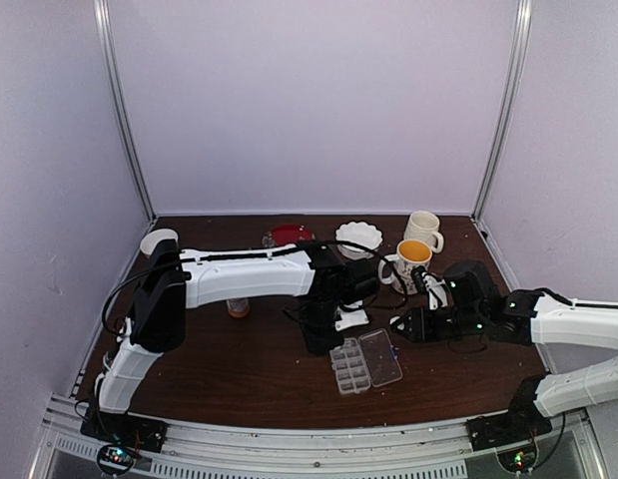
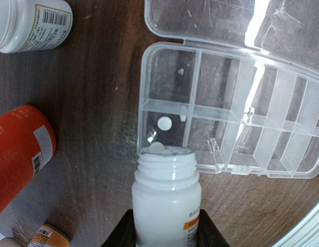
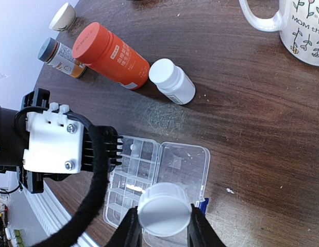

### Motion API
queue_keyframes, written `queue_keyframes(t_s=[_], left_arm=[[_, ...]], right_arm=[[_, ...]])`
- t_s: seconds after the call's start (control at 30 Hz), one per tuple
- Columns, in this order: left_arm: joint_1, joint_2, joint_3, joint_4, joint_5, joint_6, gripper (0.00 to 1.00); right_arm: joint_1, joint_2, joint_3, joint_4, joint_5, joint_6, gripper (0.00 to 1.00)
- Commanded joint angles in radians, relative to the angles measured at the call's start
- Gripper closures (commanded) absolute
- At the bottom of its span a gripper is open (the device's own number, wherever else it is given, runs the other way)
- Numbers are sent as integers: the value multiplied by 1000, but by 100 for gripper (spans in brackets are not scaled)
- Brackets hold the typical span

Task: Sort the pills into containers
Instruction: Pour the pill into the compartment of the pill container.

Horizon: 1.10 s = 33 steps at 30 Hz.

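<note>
Spare bottles: an orange bottle (image 2: pixel 17 149) and a capped white bottle (image 2: pixel 30 20) lie on the table (image 2: pixel 97 128), apart from the box, probably waiting their turn.
Left jaws: pinching an open white bottle (image 2: pixel 166 200) by its body, with its mouth tipped over the box's corner so the contents drop straight in.
Pills (image 2: pixel 164 122): a few lie in that corner compartment (image 2: pixel 149 110), one right at the bottle's lip. A small bit sits in the next compartment.
Pill box (image 2: pixel 144 77): flat on the table, with its lid (image 2: pixel 226 20) folded back so every compartment is reachable.
Right jaws: pinching a white cap (image 3: pixel 164 209), held above the box's edge, likely for recapping.
</note>
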Motion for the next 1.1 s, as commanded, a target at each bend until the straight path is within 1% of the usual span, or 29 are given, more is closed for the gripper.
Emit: queue_keyframes(t_s=[0.0, 0.1, 0.2, 0.23, 0.33, 0.43, 0.47, 0.57, 0.67, 0.8, 0.9, 1.0, 1.07], left_arm=[[1, 0, 49, -41, -7, -13, 89], [4, -20, 1, 22, -1, -8, 87], [1, 25, 76, -62, 6, -12, 89], [1, 19, 78, -58, 14, -13, 88], [2, -9, 5, 24, 24, -3, 87], [1, 32, 81, -82, 11, -12, 88], [1, 20, 75, -77, 12, -12, 88], [3, -9, 7, 2, 12, -10, 87], [1, 30, 92, -96, 5, -12, 88], [1, 7, 29, -18, 17, -13, 87], [0, 47, 110, -105, 16, -41, 88], [0, 15, 47, -27, 24, -35, 87], [0, 42, 85, -73, 16, -36, 88]], right_arm=[[-8, -9, 20, -11, 6, -5, 91], [-9, -7, 16, -2, 9, -3, 91], [-9, -2, 23, -12, 2, -6, 91], [-8, -3, 23, -13, 3, -6, 91], [-9, -8, 14, 4, 11, -3, 91], [-9, 1, 26, -7, 4, -7, 91], [-9, 1, 25, -7, 2, -7, 91], [-9, 3, 16, 14, 5, -3, 91], [-9, 10, 29, -5, -4, -11, 91], [-9, 1, 19, 8, 6, -11, 91], [-10, 5, 33, -12, 0, -15, 91], [-10, 1, 26, -3, 6, -11, 91], [-10, 5, 28, 2, 2, -12, 91]])
